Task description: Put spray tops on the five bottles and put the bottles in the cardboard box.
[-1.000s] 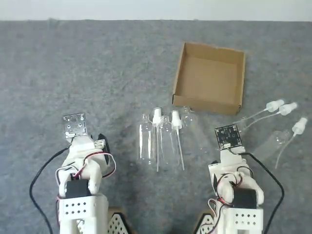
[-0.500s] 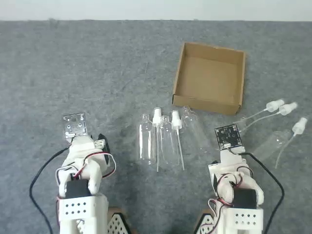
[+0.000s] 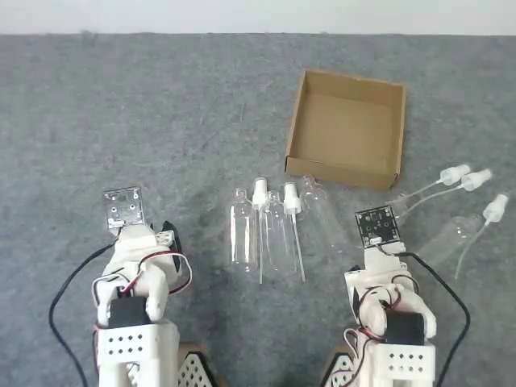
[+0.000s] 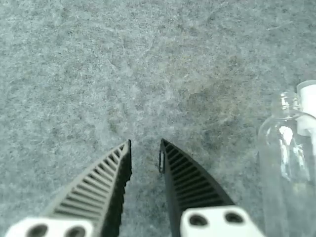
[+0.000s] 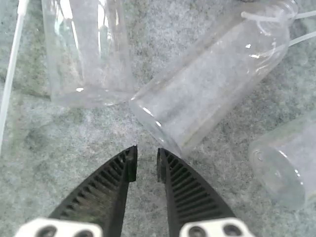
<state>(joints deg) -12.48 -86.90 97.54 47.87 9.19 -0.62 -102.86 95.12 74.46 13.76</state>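
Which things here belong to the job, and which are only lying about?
Job: clear plastic bottles; white spray tops with thin tubes; brown cardboard box.
Not the job: grey felt table cover; black cables on the arms.

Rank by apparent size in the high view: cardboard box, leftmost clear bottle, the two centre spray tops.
1. cardboard box, clearly largest.
2. leftmost clear bottle.
3. left centre spray top and right centre spray top: they look alike, so no ranking between them; both are slimmer than the bottle.
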